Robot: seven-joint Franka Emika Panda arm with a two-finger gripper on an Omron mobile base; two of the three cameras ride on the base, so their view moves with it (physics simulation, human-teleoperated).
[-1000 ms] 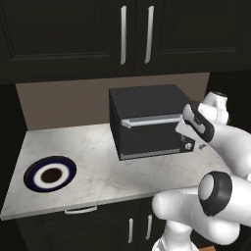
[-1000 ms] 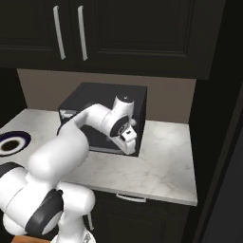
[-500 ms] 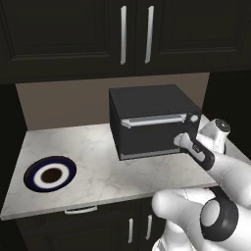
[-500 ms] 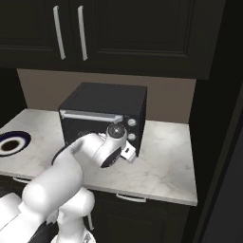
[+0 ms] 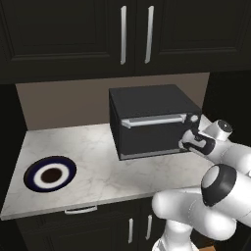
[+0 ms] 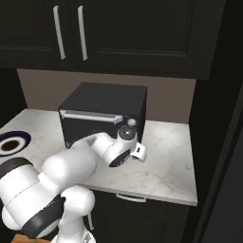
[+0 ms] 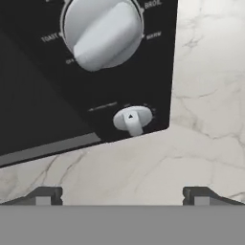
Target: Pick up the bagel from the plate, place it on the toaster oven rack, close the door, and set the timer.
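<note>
The toaster oven stands on the counter with its black door (image 5: 152, 137) shut and the silver bar handle (image 5: 154, 120) along the top edge. Behind the door, the rack and the bagel are hidden. The navy-rimmed plate (image 5: 50, 175) lies at the counter's left with nothing on it, and its edge also shows in the right base view (image 6: 10, 142). My gripper (image 5: 188, 142) hovers at the oven's lower right front corner. In the hand view the gripper (image 7: 123, 196) is open, fingertips (image 7: 45, 195) wide apart, facing a large silver knob (image 7: 103, 31) and a small one (image 7: 133, 119).
The marble counter (image 5: 98, 162) stretches between plate and oven, with more of it right of the oven (image 6: 166, 156). Dark upper cabinets (image 5: 135, 34) hang above. A dark tall panel (image 6: 223, 118) bounds the right side.
My hand has dropped from beside the oven's upper right front to its lower right corner, low over the counter. Oven and plate have stayed put.
</note>
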